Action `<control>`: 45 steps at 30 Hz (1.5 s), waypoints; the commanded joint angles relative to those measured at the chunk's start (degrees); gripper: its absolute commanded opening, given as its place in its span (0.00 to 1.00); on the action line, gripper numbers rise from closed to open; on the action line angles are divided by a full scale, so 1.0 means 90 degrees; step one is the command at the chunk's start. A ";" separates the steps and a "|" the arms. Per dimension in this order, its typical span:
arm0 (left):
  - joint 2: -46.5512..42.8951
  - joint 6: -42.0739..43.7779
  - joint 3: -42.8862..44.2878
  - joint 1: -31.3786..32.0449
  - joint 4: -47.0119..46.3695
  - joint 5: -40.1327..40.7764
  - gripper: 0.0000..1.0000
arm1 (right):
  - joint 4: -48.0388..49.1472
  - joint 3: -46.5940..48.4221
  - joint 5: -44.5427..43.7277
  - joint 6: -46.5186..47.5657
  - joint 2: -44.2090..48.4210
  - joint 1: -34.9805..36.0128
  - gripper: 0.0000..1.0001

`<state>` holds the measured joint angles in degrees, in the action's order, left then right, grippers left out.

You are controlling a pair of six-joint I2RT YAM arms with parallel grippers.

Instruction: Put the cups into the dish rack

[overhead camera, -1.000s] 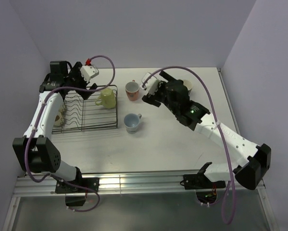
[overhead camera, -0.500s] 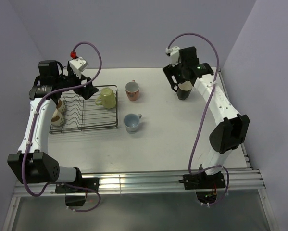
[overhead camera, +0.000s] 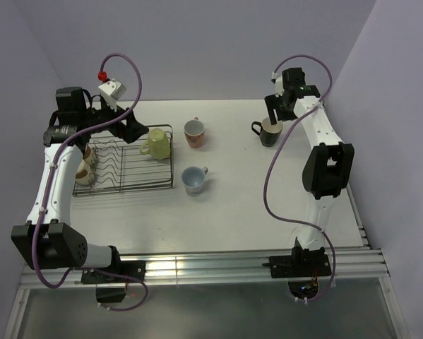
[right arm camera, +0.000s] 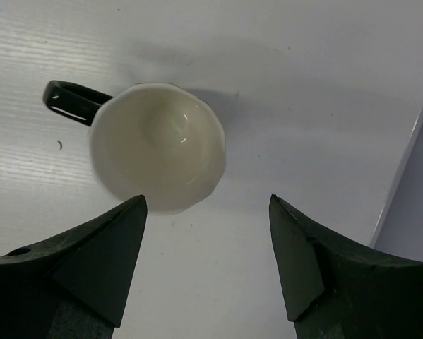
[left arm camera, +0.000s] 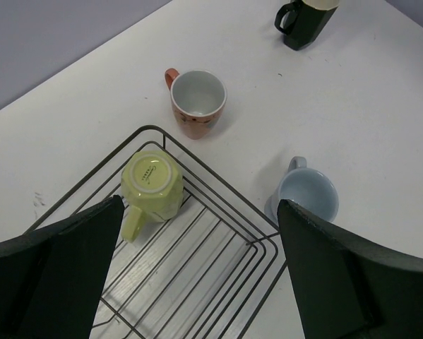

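Hovering right end effector over the black cup, fingers spread wide and empty; this looks like line-up for a rim grab. The cup is on the counter, well right of the rack. It stands upright, axis vertical, mouth up, handle pointing toward the rack. Left end effector is also spread wide and empty, above the rack's far right corner. There the yellow mug sits base-up, presumably to drain. Pink cup and blue mug stand upright just right of the rack.
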<state>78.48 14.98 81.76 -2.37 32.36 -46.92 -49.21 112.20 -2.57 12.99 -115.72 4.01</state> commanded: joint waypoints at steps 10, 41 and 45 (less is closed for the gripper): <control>0.0030 -0.0590 -0.0187 0.0000 -0.0665 -0.0548 0.98 | 0.0321 0.0502 0.0188 0.0080 -0.0647 -0.0241 0.73; 0.0001 -0.1196 -0.0588 0.0009 -0.1105 -0.1037 0.89 | 0.0985 -0.0123 0.1105 -0.0613 -0.1244 -0.0397 0.16; 0.0011 -0.1274 -0.0578 0.0010 -0.1095 -0.1086 0.89 | 0.0985 -0.0220 0.1086 -0.0643 -0.1195 -0.0397 0.00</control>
<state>78.98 4.78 76.71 -2.37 24.27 -54.41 -41.06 112.07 5.69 8.40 -126.91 0.69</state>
